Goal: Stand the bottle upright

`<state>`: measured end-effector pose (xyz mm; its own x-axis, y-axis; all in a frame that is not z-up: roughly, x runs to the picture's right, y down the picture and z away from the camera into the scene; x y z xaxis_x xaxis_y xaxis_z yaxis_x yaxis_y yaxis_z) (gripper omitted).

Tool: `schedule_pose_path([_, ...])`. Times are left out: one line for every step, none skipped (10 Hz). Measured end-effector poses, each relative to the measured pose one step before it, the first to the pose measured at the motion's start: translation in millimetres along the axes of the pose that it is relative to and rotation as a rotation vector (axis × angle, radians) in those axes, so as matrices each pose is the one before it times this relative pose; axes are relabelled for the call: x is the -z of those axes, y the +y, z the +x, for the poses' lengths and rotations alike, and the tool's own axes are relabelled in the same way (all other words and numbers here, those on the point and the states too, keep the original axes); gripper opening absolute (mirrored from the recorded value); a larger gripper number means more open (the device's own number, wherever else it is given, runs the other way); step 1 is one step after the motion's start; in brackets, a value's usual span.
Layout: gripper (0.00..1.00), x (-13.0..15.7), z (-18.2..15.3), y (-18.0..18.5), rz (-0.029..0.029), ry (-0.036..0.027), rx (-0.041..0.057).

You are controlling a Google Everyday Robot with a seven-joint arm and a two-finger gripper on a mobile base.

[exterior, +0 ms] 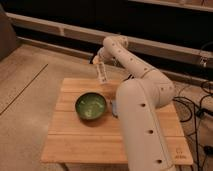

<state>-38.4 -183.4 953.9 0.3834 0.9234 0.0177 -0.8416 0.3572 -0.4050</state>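
My gripper's whitish fingers point down, slightly tilted, over the far edge of the wooden table (75, 145). Their tips are well above the tabletop. My gripper (98, 60) is shut, with no bottle in it. The white arm (140, 75) curves from the front right up and over to the table's far side. Its forearm hides the table's right middle.
A green bowl (90, 106) sits on the table just in front of the gripper, left of the arm. A small grey-blue thing (114, 108) peeks out beside the arm. Cables (197, 107) lie on the floor at the right. A low ledge (50, 27) runs behind the table.
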Motion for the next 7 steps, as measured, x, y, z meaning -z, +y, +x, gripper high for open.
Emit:
schedule_pose_path([0.0, 4.39, 0.89, 4.29, 0.00409, -0.00607, 0.01051])
schedule_pose_path([0.0, 8.44, 4.88, 3.86, 0.01153, -0.00916, 0.00613])
schedule_pose_path([0.0, 6.77, 7.12, -0.7, 0.01104, -0.00383, -0.00626])
schedule_pose_path([0.0, 6.24, 9.44, -4.51, 0.01276, -0.00043, -0.0193])
schedule_pose_path([0.0, 7.93, 13.88, -10.46, 0.02131, 0.00297, -0.0412])
schedule_pose_path([0.0, 4.19, 6.62, -7.07, 0.01142, 0.00126, -0.02045])
schedule_pose_path([0.0, 1.3, 3.22, -2.11, 0.00431, 0.00121, -0.00891])
